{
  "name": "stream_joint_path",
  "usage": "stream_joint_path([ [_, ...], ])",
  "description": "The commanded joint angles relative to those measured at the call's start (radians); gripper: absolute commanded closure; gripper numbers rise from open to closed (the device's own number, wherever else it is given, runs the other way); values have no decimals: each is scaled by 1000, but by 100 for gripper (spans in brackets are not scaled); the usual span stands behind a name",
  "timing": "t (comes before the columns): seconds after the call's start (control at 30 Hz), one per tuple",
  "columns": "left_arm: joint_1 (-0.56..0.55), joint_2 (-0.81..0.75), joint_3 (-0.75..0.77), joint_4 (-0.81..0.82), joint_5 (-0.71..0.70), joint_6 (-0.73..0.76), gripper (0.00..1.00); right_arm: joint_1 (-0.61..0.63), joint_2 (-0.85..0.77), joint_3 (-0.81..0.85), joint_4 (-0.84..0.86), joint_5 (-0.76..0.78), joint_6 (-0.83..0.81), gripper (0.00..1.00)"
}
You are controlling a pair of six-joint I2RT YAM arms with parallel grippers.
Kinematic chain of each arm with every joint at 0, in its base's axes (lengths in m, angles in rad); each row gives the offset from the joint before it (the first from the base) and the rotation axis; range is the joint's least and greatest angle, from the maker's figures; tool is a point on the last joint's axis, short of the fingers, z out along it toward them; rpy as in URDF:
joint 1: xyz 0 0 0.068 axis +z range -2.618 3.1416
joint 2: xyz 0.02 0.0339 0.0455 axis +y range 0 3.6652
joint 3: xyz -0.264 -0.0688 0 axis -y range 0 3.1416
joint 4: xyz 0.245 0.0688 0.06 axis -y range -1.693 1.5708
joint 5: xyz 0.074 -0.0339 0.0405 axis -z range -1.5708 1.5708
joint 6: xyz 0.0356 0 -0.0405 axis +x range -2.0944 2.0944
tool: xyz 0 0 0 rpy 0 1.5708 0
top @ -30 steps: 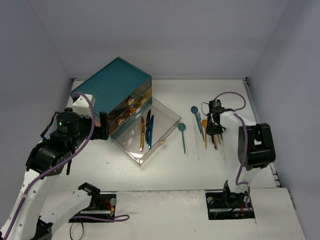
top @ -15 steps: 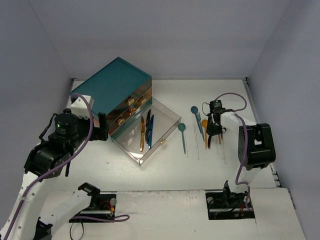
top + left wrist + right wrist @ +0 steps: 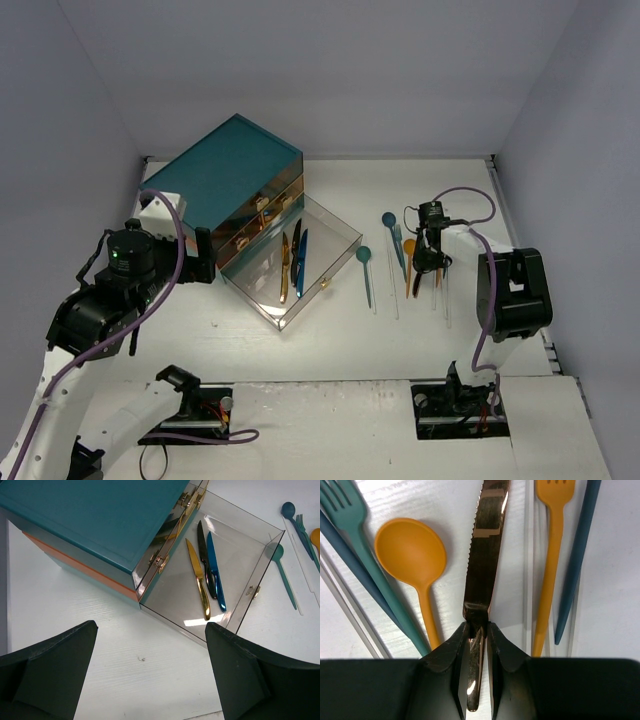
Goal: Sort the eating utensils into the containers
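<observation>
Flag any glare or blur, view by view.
Right wrist: bright glare streaks run along the mirror-like gold knife; left wrist: a white glare patch sits on the floor of the clear drawer; top external: soft, even light with no obvious blur.

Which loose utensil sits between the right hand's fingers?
The shiny copper serrated knife, lying between the orange spoon and the orange fork.

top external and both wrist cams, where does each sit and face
top external: above and behind, looking down on the table; left arm, right arm show.
left wrist: on left arm, looks down past open left gripper at the drawer.
right wrist: looks down on right gripper, shut on a gold knife.
shared: first two both show the drawer's three knives.
</observation>
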Motion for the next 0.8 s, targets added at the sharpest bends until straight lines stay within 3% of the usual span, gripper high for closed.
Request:
stream_joint_path([
  [0.0,-5,1,11,40,5,-14,12,-3,-80,-7,-80,37,30,100],
  [0.27,-5,17,20,41,9,-21,12,26,-227,95,-136,37,90,100],
  [0.43,-5,32,27,44,15,-29,12,202,-240,201,-142,8,187,100],
  [0.47,-5,33,28,44,15,-29,12,225,-231,229,-141,13,199,100],
  [0.53,-5,44,30,44,19,-30,12,386,-161,309,-130,47,282,100],
  [0.77,-5,46,35,41,33,-41,12,653,121,631,-96,179,428,100],
])
